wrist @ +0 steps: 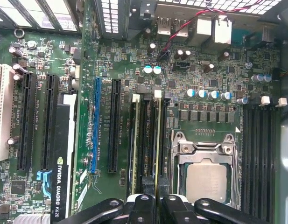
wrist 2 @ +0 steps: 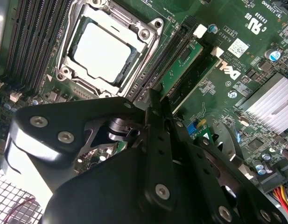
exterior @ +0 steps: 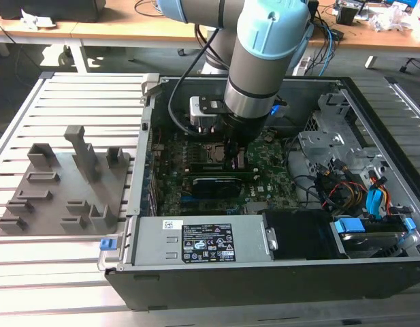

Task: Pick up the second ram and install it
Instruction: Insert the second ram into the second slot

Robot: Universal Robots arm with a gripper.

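Deep inside the case (exterior: 373,129), the gripper (wrist: 156,192) pinched the ram (wrist: 157,140) between its fingers (wrist: 144,186), the stick standing edge-on in a slot beside the CPU socket (wrist: 207,172).

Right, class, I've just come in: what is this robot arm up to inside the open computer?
The arm reaches down into the open computer case, its hand low over the motherboard next to the processor socket. The hand's fingers are closed on the second ram, a thin green stick standing on edge in the memory slots beside the socket. Whether it is fully seated cannot be told. The grey holder tray sits outside the case.
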